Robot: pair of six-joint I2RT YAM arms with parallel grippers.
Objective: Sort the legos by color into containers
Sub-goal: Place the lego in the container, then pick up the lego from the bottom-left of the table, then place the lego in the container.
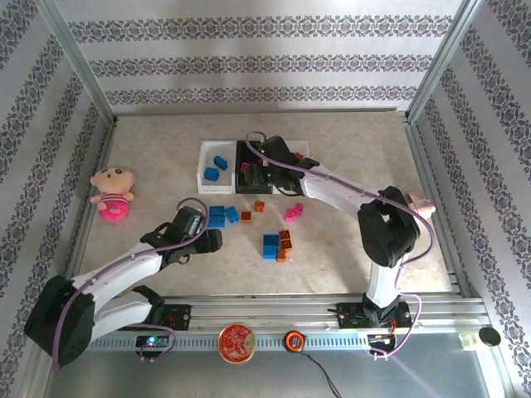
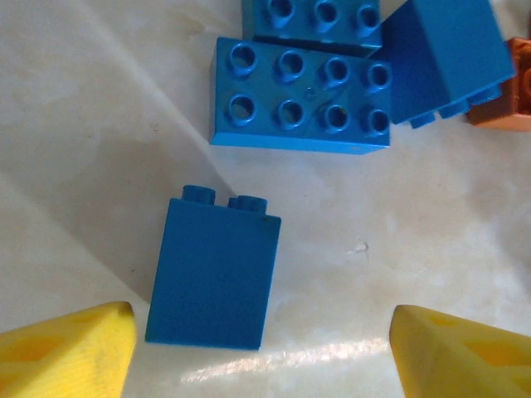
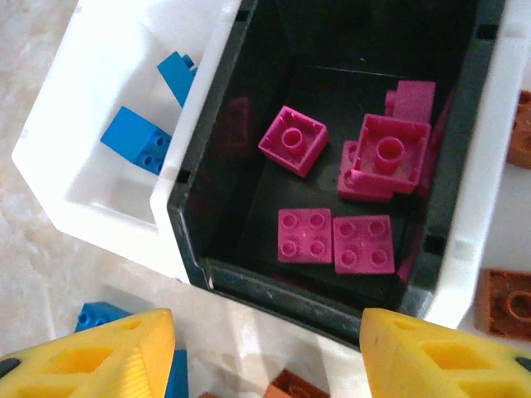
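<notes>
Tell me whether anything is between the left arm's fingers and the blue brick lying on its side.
Nothing visible is. The blue brick lies on the table between the open yellow fingers, close to one of them. The other blue bricks sit beyond it, apart.

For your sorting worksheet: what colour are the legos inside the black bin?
Magenta-pink legos; the right wrist view shows them best.

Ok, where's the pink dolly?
In the top view, the pink doll lies near the left edge of the table, left of the loose blue legos.
</notes>
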